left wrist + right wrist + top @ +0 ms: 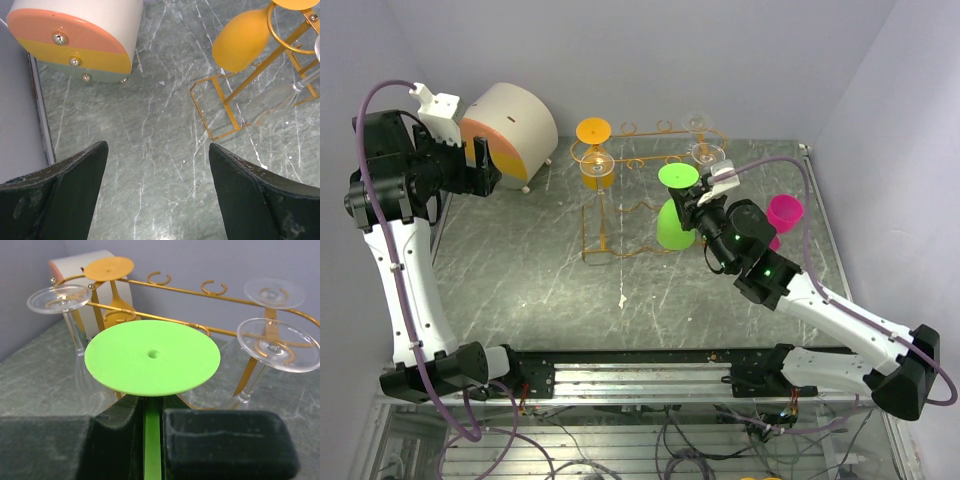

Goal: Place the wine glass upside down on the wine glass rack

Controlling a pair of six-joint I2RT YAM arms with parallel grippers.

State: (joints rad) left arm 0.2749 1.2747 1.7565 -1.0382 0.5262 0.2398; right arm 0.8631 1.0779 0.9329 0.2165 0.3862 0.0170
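Now, green wine glass (152,357): inverted, foot up, just before the wine glass rack (175,288)
right gripper (151,412): clamped on its stem
wine glass rack: holds orange glass (595,165), clear glasses (277,342)
left gripper (157,165): wide, above table (160,115)

Smooth grey-green stone-look table (520,270), veined in white, with a soft sheen. Thin orange-gold metal wire for the wine glass rack (185,289), smooth and lightly glossy. Opaque, matt, plastic-looking green wine glass (152,357) at centre of the right wrist view, foot flat and smooth with a tiny dimple in the middle. Opaque orange glass (240,42) at upper right of the left wrist view, smooth with a dull shine. Transparent, glossy clear glasses (277,342). Glossy, lacquered-looking round drum (85,20) at upper left, with shiny metal screws (60,38) in its striped face. Matt black, scuffed, slightly rough fingers (65,195) on the left gripper (157,146). Smooth, rubber-like black pads (225,440) on the right gripper (151,412).
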